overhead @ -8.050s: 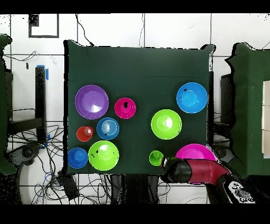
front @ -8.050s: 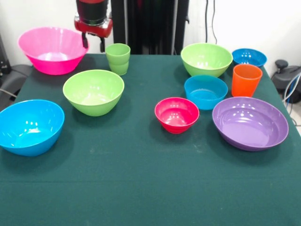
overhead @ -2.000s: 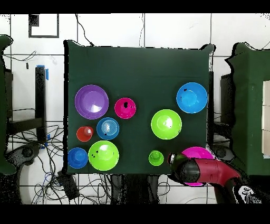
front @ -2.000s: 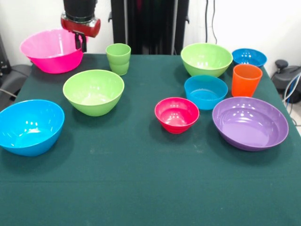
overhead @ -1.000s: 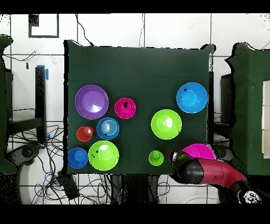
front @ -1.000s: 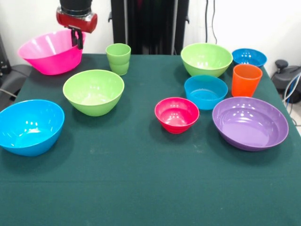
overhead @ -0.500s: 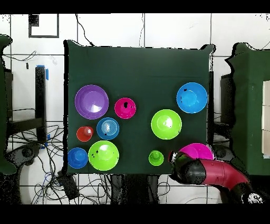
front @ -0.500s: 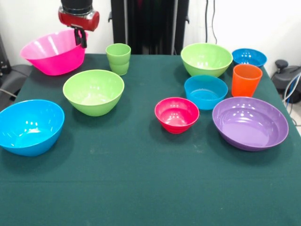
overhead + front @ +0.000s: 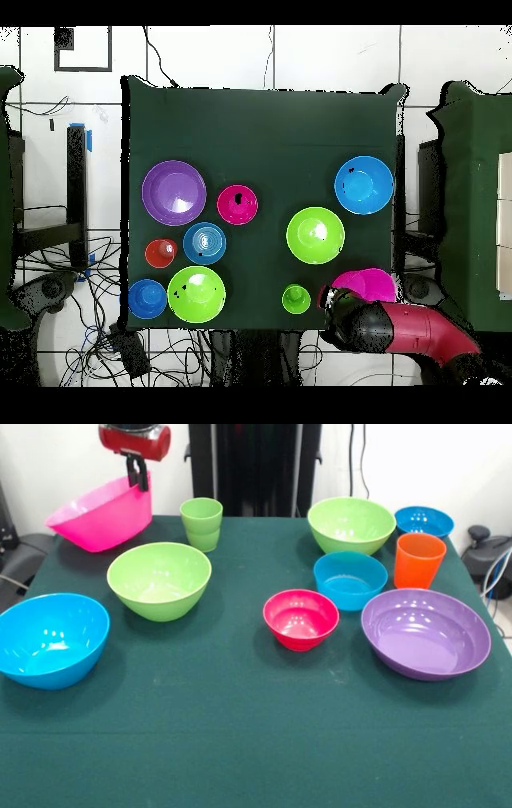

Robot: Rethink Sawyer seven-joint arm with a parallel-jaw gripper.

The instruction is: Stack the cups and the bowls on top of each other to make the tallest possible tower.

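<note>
My gripper (image 9: 138, 477) is shut on the right rim of the big pink bowl (image 9: 100, 516), which hangs tilted with that rim raised at the table's back left corner. In the overhead view the arm covers part of this bowl (image 9: 365, 284). The light green cup (image 9: 201, 523) stands just right of it. A lime bowl (image 9: 159, 580) and a blue bowl (image 9: 50, 638) sit on the left. On the right are a lime bowl (image 9: 351, 525), two blue bowls (image 9: 350, 579) (image 9: 423, 522), the orange cup (image 9: 418, 560), the red-pink bowl (image 9: 301, 618) and the purple bowl (image 9: 426, 632).
The dark green table cloth (image 9: 240, 744) stretches bare along the front. A black column (image 9: 256, 464) stands behind the table's back edge. Cables lie on the floor around the table (image 9: 260, 120) in the overhead view.
The gripper has risen with the pink bowl's rim in it. The bowl now tilts more steeply and has shifted a little toward the light green cup.
</note>
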